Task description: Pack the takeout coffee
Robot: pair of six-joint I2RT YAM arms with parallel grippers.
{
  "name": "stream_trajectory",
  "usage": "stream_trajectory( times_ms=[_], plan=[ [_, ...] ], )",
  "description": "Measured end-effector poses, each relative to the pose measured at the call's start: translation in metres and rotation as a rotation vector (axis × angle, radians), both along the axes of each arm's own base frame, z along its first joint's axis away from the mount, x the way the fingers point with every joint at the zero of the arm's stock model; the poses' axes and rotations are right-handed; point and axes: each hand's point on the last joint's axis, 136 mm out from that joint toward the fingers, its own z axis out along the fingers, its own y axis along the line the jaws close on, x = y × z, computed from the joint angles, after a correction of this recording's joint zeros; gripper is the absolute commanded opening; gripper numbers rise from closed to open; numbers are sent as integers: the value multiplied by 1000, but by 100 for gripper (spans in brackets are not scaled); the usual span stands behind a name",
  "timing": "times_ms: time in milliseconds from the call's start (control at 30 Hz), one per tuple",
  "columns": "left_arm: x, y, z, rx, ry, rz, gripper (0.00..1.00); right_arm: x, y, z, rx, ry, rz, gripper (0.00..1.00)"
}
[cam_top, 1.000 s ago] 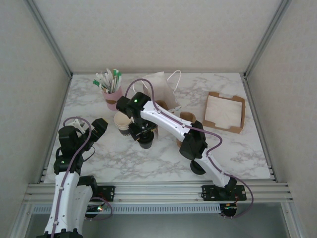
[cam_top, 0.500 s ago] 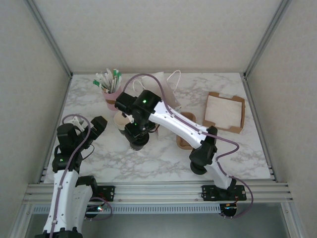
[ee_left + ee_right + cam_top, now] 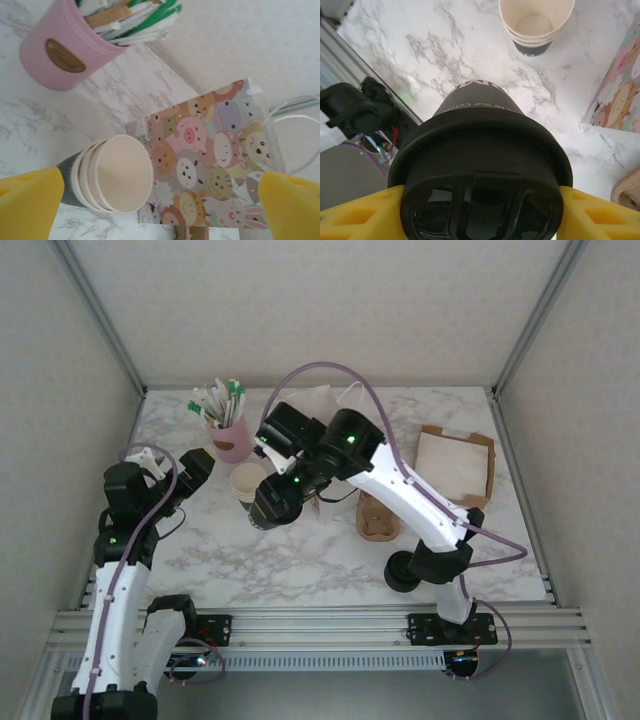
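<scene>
1. Evidently raised the takeout coffee (image 3: 480, 150) within the last second, apparently clear of the marble table (image 3: 300, 560); kept it clenched at the lid rim between the yellow fingers (image 3: 355, 212) of the right gripper (image 3: 273, 505), lid toward the wrist, base toward the table.
2. Hoisted the right elbow high and drew the cup leftward, to just in front of the lidless cup stack (image 3: 245, 483).
3. Left the left gripper (image 3: 190, 478) spread wide and empty, near that stack, facing the animal-print bag (image 3: 215, 150).
4. Judged from this: pick-up done, carry begun. Still to do: reach the bag's mouth, keep the cup upright, lower it inside before letting go, to avoid a spill.
</scene>
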Motion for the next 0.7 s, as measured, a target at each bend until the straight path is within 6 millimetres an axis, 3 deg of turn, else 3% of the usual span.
stream_trajectory(
  times_ms=[200,300,467,700],
  plan=[
    [23,-31,19,30,10,-80,100,6,-25,33,65,-52,-43,65],
    [45,-45,39,65,-7,-104,99,16,-42,47,90,-85,-88,65],
    [87,-44,76,109,-56,-69,92,33,-70,67,130,-132,-169,66],
    [146,-58,99,164,-92,-75,78,60,-108,87,164,-187,-290,66]
  ],
)
